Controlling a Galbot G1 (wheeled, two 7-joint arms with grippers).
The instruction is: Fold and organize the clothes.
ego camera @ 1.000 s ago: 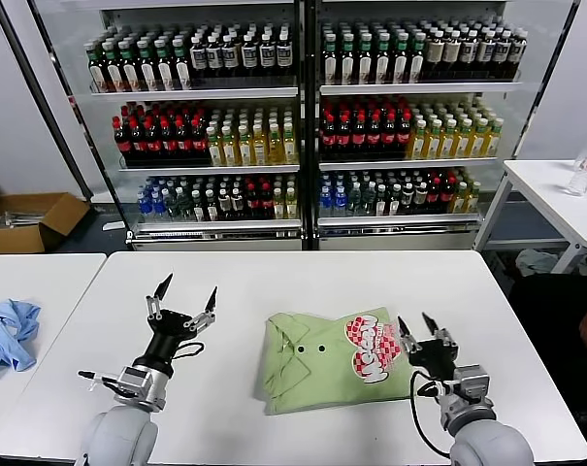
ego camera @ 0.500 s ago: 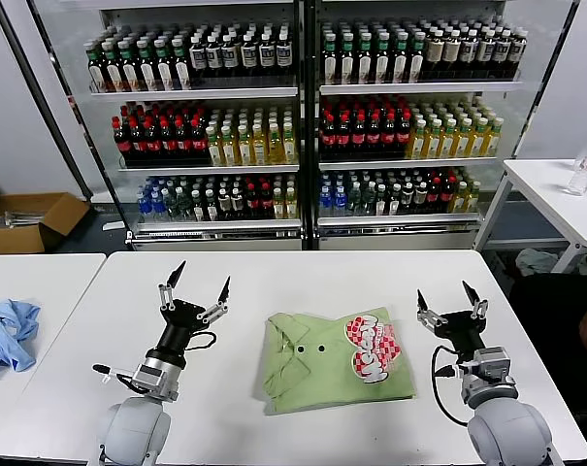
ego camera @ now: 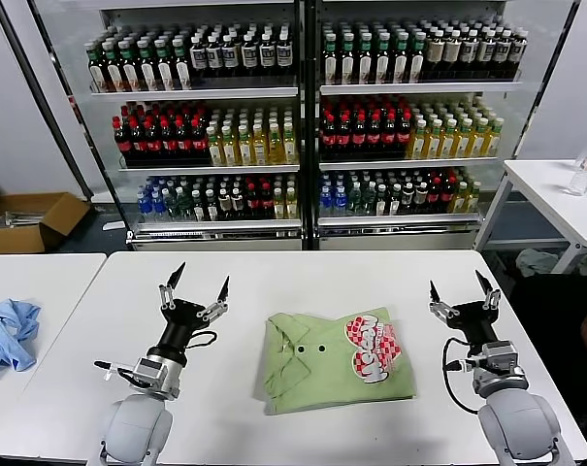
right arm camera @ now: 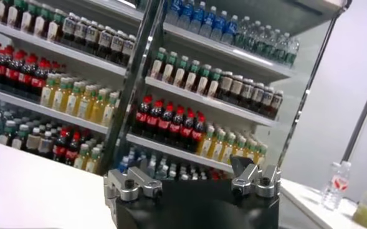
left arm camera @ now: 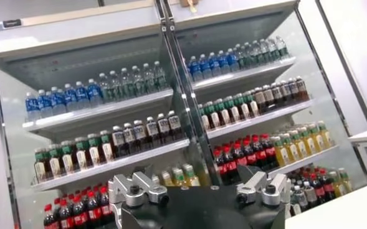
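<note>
With the folded light green collared polo shirt (ego camera: 336,361) lying mid-desk (ego camera: 274,272) between both released, raised end effectors, left (ego camera: 196,288) and right (ego camera: 462,292), a careless regrasp could unfold it.

Folded polo shirt (ego camera: 337,361) on the white table.
Light green, it lies flat in a rough rectangle near the table's front edge, collar and two small buttons facing up at its left, red-and-white checkered logo at its right.
</note>
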